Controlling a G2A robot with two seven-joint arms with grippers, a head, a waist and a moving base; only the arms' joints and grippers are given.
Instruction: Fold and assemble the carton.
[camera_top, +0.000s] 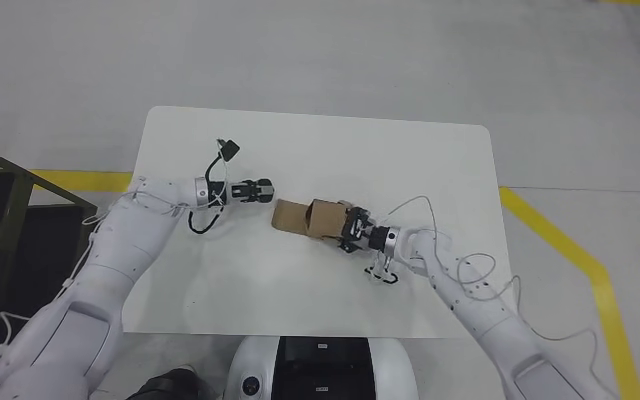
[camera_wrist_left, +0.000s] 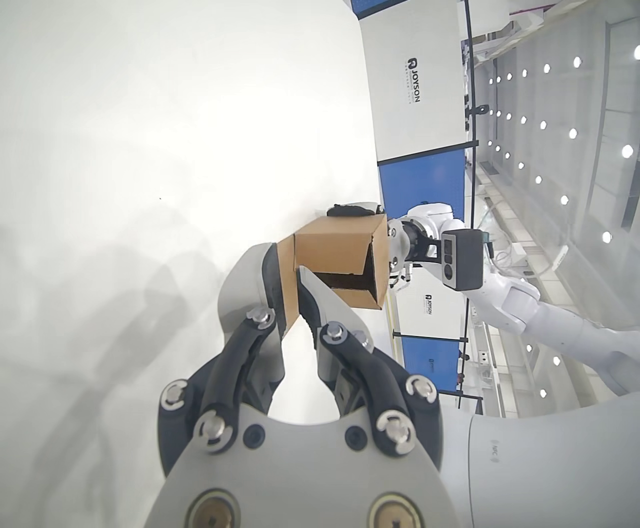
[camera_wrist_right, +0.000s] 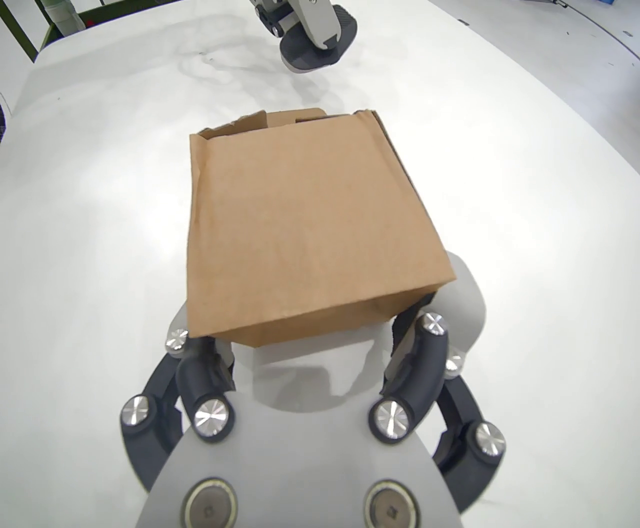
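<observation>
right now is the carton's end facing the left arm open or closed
Open: the carton shows a dark hollow interior, one flap folded outward.

Surface (camera_top: 300, 140): white, matte, rectangular with rounded corners. The long sides run left to right in the top view. It stands on a pale grey floor (camera_top: 400, 50). A yellow line (camera_top: 560, 235) is marked on the floor at the right side, and another stretch of it shows at the left side.

On the surface: one carton (camera_top: 322, 218) of plain brown cardboard, at about the centre. The body is squared up into a box shape and lies on its side. The end facing the robot's left is open, and one flap (camera_top: 290, 215) extends outward from that end. Whether the opposite end sits fully down on the surface: cannot tell.
</observation>
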